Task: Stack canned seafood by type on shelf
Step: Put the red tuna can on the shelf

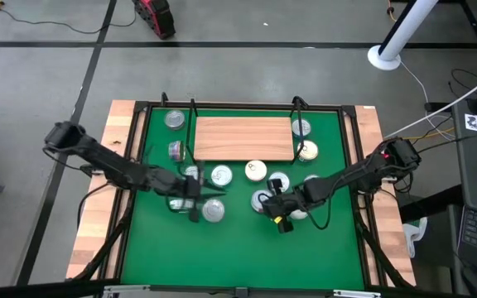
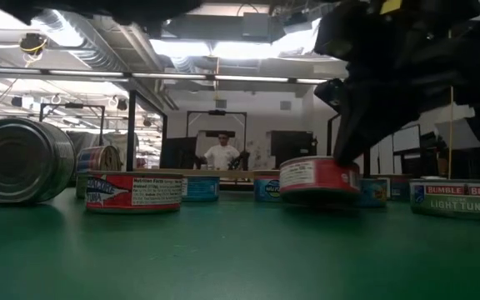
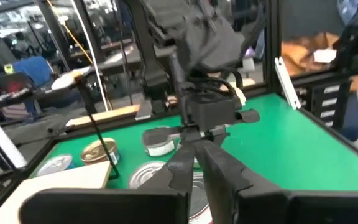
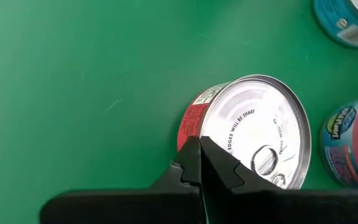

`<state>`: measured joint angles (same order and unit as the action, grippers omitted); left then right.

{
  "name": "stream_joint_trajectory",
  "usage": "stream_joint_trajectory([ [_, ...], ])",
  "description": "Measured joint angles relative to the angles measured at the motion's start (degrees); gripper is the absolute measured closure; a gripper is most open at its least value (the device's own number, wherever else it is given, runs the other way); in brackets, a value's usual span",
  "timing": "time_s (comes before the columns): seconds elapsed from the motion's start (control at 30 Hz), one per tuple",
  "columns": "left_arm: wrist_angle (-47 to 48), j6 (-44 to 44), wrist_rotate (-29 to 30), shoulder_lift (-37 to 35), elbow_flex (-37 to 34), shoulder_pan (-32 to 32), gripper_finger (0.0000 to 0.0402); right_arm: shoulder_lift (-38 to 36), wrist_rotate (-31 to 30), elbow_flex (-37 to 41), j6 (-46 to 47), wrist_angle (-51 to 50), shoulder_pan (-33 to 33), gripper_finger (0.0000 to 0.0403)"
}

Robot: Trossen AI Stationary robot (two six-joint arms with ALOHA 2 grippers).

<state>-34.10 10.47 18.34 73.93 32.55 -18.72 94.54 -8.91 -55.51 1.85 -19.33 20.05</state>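
Note:
The shelf (image 1: 243,137), a light wooden board with black wire posts, lies at the far side of the green mat (image 1: 238,257). Several flat tins lie scattered on the mat before and beside it. One of them has rolled onto its side (image 2: 19,158). My right gripper (image 4: 199,144) is shut, its tips on a red-labelled tin (image 1: 262,200) with a silver lid, right of centre. My left gripper (image 3: 195,144) is shut and holds nothing. It hovers nearly level, left of centre, above a silver-lidded tin (image 1: 214,211). My right gripper sets its shut fingertips (image 4: 191,155) on the rim of the red-labelled tin's silver lid (image 4: 211,142), at the lid's edge above the label. The fingers slant down from above, coming from the table's right. The tin is tilted, lid up, and raised off the mat (image 2: 319,179).
Blue-labelled tins (image 4: 347,18) lie close to the red one, and a light-tuna tin (image 2: 461,198) stands at the near right. More tins flank the shelf (image 1: 233,134) (image 1: 301,127). A black frame (image 1: 143,132) rims the mat. A person (image 2: 221,154) stands in the room behind.

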Motion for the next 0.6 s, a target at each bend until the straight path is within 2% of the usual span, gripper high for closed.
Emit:
stream_joint_trajectory([
  [0.17, 0.7, 0.2, 0.4, 8.4, 5.2, 0.0, 0.0308, 0.0, 1.1, 0.0, 3.1, 1.6, -0.7, 0.0403],
  [0.37, 0.6, 4.6, 0.6, 16.3, 9.2, 0.7, 0.0231, 0.0, 3.1, 0.0, 4.2, 5.7, -1.0, 0.0403],
  [0.6, 0.7, 9.9, 0.6, 24.6, 11.9, 1.0, 0.0186, 0.0, 3.3, 0.0, 4.3, 6.6, -1.1, 0.0403],
])
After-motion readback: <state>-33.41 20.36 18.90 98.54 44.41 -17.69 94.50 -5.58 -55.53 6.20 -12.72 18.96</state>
